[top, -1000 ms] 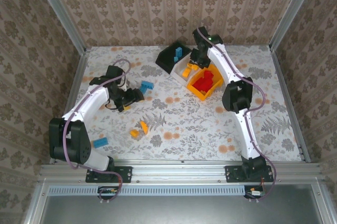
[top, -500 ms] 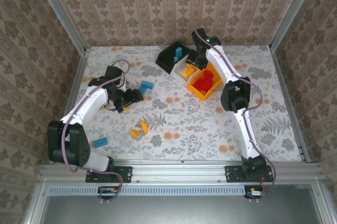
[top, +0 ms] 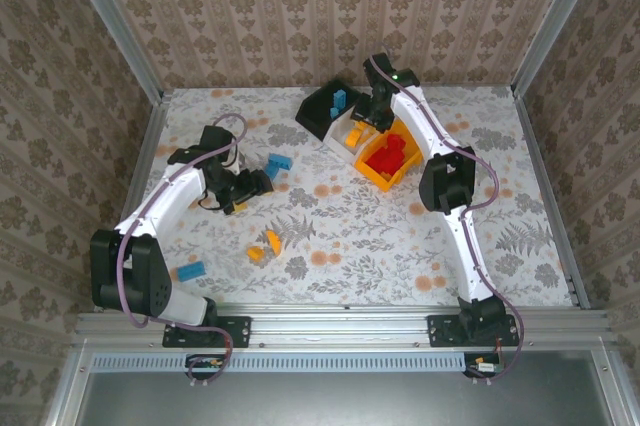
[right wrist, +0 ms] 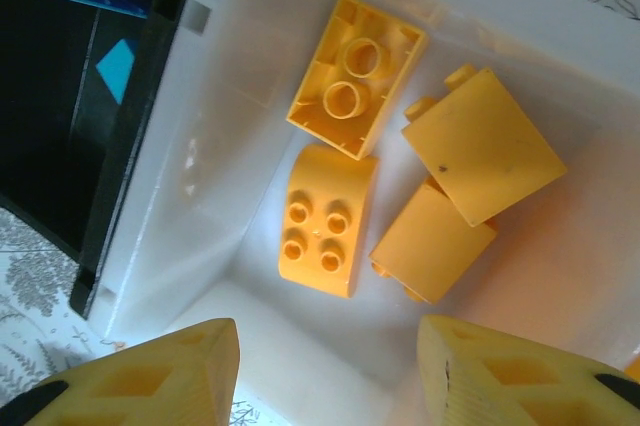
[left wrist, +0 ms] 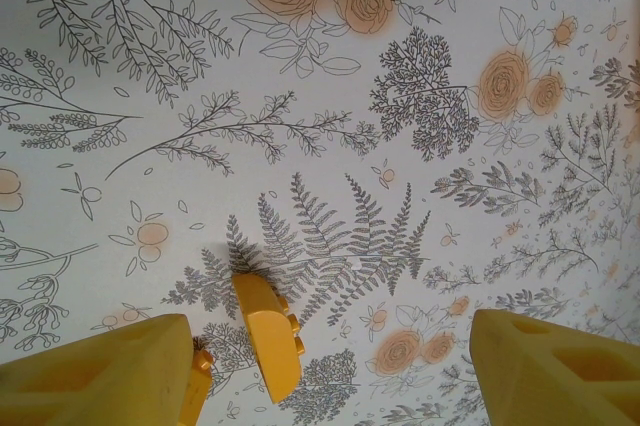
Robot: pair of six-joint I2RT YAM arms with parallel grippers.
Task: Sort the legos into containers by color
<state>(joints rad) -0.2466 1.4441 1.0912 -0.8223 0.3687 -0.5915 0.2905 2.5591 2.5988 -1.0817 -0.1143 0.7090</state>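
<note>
White left arm and right arm, black joints, purple cables (looped alongside), yellow jaws.

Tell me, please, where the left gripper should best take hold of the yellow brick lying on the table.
Grip the yellow brick across its narrow width, coming straight down from above and closing on the smooth long side and the studded side. It lies long and thin on the table, and the open left gripper flanks it, so probably little turning is needed.
</note>
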